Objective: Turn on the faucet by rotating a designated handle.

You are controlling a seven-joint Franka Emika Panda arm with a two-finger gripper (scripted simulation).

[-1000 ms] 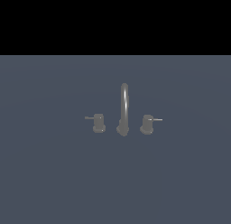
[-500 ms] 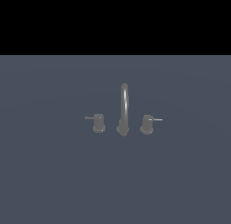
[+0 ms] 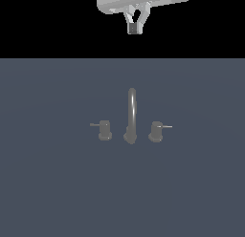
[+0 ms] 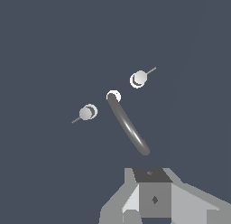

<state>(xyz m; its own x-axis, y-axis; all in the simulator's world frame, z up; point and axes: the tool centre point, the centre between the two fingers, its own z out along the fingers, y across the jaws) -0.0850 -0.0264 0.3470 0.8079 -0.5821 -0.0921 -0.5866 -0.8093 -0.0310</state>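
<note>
Two knobs flank the faucet (image 3: 131, 117); the handle (image 3: 156, 131) sits just beside the spout, on the exterior view's right, lever pointing away. The gripper (image 3: 134, 28) hangs well above, fingertips together, gripping nothing.

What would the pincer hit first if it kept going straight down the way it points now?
Probably the tall dull-grey arched spout: the pincer hangs far above it, roughly over its arch, though depth is unclear.
</note>
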